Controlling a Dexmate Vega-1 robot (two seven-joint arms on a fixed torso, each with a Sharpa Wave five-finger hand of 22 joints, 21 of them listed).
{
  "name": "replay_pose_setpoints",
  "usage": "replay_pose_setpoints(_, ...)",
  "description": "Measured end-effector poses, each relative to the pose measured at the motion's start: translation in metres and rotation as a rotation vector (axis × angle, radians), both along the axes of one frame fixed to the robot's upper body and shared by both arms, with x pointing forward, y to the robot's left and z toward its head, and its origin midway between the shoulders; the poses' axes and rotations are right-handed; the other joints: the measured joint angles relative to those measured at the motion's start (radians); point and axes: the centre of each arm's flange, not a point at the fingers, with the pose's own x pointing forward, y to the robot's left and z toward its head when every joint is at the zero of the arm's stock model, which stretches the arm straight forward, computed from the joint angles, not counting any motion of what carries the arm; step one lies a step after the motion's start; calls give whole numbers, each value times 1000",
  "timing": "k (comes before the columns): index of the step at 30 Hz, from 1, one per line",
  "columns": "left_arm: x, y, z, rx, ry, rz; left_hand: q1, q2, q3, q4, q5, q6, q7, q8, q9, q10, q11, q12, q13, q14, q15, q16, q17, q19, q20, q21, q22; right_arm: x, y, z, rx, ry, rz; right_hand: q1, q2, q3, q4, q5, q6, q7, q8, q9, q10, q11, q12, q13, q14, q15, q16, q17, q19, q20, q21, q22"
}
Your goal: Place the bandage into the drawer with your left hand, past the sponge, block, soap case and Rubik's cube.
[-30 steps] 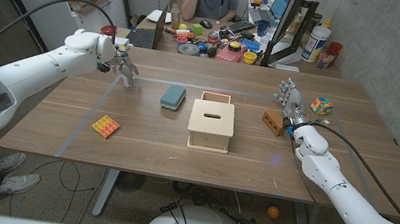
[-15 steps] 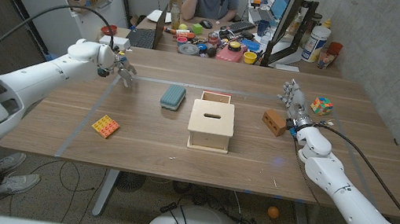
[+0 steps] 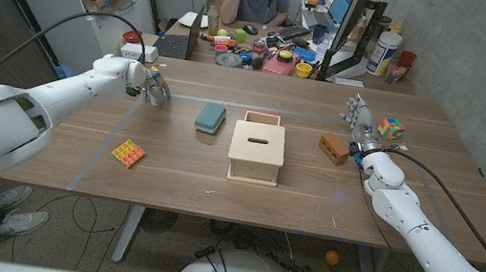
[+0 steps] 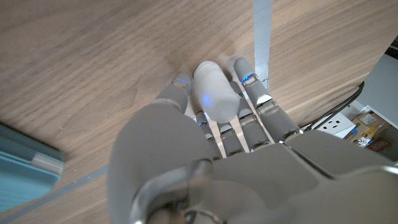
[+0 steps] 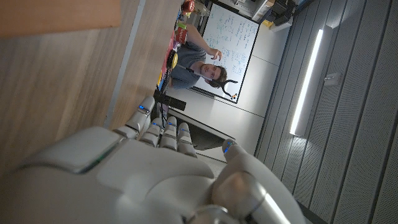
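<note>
My left hand is closing on the bandage at the counter's far left; the drawer lies to its right, beyond the teal soap case.

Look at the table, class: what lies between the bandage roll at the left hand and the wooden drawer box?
The left hand is closing on the bandage roll. The teal soap case lies on the table between it and the drawer box.
</note>
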Motion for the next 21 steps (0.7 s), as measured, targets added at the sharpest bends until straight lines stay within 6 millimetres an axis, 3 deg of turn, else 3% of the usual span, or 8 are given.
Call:
replay_pose_setpoints(6, 2, -5, 1, 14, -30, -7, 116, 12, 1, -6, -7, 197, 38, 31, -3, 230, -34, 57, 30, 299, -46, 51, 27, 153, -36, 104, 3, 1, -2, 1, -1, 0, -5, 0, 0, 0, 0, 0, 5, 5, 0, 0, 0, 0, 0, 0, 0, 0, 0, -3, 0, 0, -4, 0)
replay_pose_setpoints(8, 2, -7, 1, 19, -48, -14, 153, 8, -15, -8, -16, 309, 66, 66, 5, 318, -34, 85, 41, 400, -71, 75, 54, 193, -50, 155, 10, 2, -2, 1, -1, 1, -6, 0, 0, 0, 0, 0, 5, 5, 0, 0, 0, 0, 0, 0, 1, 1, 0, -2, 0, 0, -4, 0)
replay_pose_setpoints(11, 0, -7, 0, 22, -76, -15, 194, 25, -35, 5, -22, 501, 114, 115, 13, 474, -33, 152, 80, 499, -73, 104, 100, 236, -64, 241, 19, 3, -2, 2, 0, 2, -6, 0, 0, 0, 0, 0, 5, 5, 0, 0, 0, 0, 0, 0, 6, 6, 0, -2, 2, 2, -8, 0)
replay_pose_setpoints(14, -3, -5, 2, 18, -125, -12, 207, 36, -40, 9, -24, 603, 135, 136, 7, 542, -20, 197, 95, 540, -64, 112, 126, 255, -73, 287, 17, 4, -1, 2, -2, 3, -3, 0, 0, 0, 0, 0, 5, 5, 0, 0, 0, 0, 0, 0, 6, 6, 0, -2, 2, 2, -8, 0)
replay_pose_setpoints(21, -12, -3, 7, 10, -191, -11, 219, 38, -48, 10, -24, 617, 135, 144, 7, 550, -11, 220, 95, 550, -64, 112, 141, 261, -77, 304, 11, 5, 1, 2, -7, 0, 2, 0, 0, 0, 0, 0, 5, 5, 0, 0, 0, 0, 0, 0, 6, 6, 0, -2, 2, 2, -8, 0)
